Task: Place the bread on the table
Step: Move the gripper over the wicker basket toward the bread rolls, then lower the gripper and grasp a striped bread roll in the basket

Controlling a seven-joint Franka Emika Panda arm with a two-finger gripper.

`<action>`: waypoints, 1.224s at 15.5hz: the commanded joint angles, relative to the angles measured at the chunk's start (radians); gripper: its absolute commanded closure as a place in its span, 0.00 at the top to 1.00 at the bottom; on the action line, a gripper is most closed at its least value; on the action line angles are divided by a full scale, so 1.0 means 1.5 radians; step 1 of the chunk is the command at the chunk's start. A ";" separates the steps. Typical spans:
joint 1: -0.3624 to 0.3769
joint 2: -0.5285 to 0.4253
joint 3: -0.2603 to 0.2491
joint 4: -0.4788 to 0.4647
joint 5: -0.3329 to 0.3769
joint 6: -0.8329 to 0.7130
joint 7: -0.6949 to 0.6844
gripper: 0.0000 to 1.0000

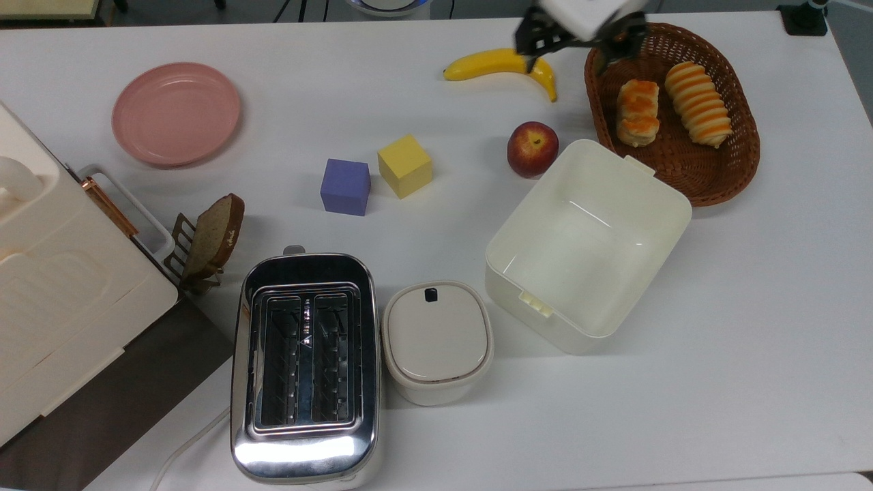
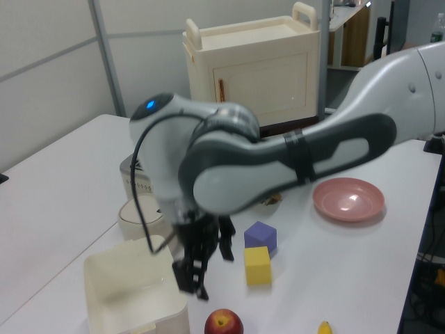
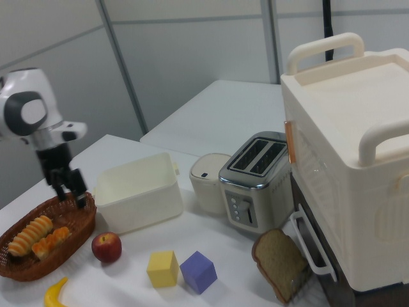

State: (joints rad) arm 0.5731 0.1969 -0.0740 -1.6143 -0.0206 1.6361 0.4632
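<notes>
The bread (image 1: 638, 112) lay inside the wicker basket (image 1: 709, 184), beside the striped roll (image 1: 698, 104); the gripper (image 1: 571, 49) hovered over the basket's rim with empty fingers spread apart.

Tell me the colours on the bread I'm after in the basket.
Pale cream with orange-brown glazed patches; the bread shows best in the top view.

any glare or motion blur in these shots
Top view: the gripper is smeared by motion, and the toaster throws a bright glare patch. Left view: the arm is blurred. Right view: evenly lit, soft shadows, bread slightly soft.
</notes>
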 commanded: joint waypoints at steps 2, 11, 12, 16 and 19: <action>0.082 0.056 -0.009 -0.019 0.003 0.044 0.095 1.00; 0.147 0.140 0.001 0.005 0.003 0.126 0.234 1.00; 0.149 0.156 0.006 0.009 0.000 0.134 0.248 1.00; 0.160 0.191 0.014 0.012 0.002 0.194 0.307 1.00; 0.161 0.202 0.014 0.013 -0.003 0.195 0.329 0.87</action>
State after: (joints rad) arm 0.8055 0.4886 -0.0484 -1.6119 -0.0206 1.9213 0.9124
